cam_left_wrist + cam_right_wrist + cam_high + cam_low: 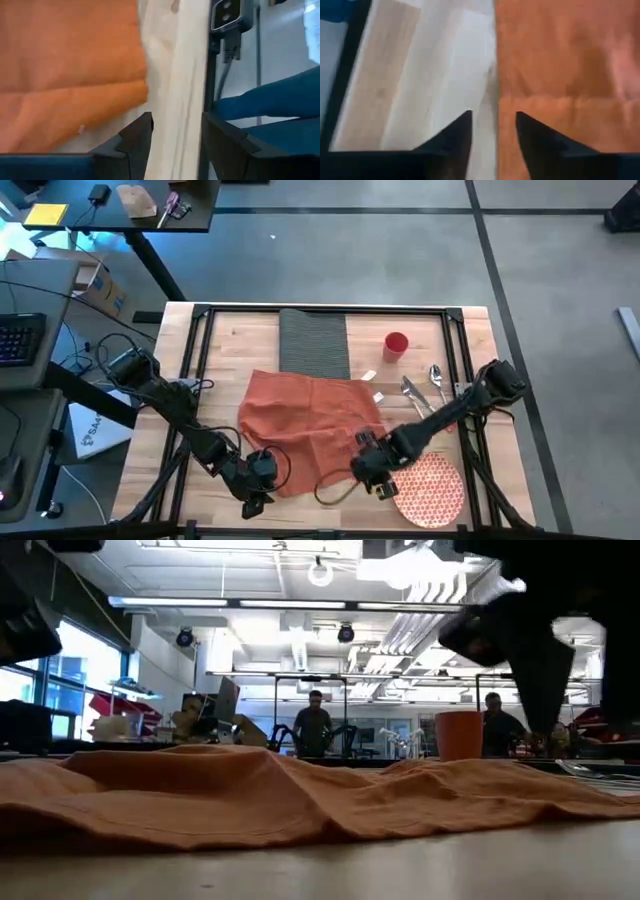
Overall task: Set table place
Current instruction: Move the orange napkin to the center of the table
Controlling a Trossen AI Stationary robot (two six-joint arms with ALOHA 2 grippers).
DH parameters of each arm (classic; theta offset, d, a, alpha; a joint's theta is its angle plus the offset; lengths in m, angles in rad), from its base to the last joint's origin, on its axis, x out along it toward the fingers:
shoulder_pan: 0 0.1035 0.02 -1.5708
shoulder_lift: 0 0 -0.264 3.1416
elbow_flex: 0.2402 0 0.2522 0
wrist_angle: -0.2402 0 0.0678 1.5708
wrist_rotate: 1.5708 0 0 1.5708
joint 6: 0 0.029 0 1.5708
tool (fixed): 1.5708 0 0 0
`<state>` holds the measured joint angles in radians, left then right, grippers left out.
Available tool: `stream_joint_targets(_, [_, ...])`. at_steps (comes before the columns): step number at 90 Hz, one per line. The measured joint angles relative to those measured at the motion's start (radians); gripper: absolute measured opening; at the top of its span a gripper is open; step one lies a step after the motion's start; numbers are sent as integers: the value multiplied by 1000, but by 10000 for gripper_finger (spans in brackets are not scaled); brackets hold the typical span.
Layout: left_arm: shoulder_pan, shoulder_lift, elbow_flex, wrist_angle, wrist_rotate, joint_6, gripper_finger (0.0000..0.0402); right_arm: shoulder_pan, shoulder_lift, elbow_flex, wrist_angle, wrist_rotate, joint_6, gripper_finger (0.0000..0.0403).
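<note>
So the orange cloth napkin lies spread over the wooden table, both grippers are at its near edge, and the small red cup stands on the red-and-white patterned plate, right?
Not quite. The small red cup stands on bare wood of the table, beside the dark ribbed placemat, far from the red-and-white patterned plate; the high view shows it. The orange cloth napkin is spread out, with the left gripper and right gripper at its near edge.

Bare tabletop [225, 345] lies open left of the placemat [314, 342]; the rumpled napkin [305, 415] blocks my centre, cup [396, 345] and cutlery [425, 387] crowd my right.
</note>
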<state>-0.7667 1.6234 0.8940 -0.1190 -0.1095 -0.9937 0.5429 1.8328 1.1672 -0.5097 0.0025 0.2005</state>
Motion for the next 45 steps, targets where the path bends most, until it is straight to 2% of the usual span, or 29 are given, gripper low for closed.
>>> stream_joint_targets(8, [-3, -1, 0, 0, 3, 0, 152, 17, 0, -61, 129, 62, 8, 182])
stream_joint_targets(17, [-3, -2, 0, 0, 24, -1, 152, 21, 15, -114, 187, 137, 52, 167])
stream_joint_targets(35, [3, -2, 36, 6, 29, 72, 151, -7, 78, -141, 249, 96, 27, 98])
stream_joint_targets(45, [13, -2, 80, -15, 1, 140, 151, -26, 87, -105, 235, 101, 78, 36])
